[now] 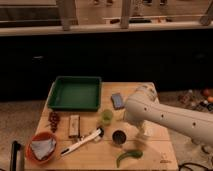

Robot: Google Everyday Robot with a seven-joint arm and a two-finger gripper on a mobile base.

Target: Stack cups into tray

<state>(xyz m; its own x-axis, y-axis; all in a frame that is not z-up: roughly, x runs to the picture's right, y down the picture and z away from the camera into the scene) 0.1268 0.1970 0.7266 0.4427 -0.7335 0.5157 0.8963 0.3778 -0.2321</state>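
The dark green tray [56,100] lies at the table's back left. The small translucent light-green cup [106,116] stands in front of the tray's right corner. The steel cup [118,137] stands nearer the front. The cream-white cup [143,132] shows partly under my white arm [160,116], which reaches in from the right. Its rounded end is just right of the green cup. My gripper is hidden behind that end of the arm, near the cream-white cup.
A blue object [117,100] lies behind the green cup. An orange bowl [31,144] holding a grey cloth is at front left. Dark grapes [54,120], a snack bar [75,125], a white-handled tool [82,141] and a green pepper [129,156] lie around.
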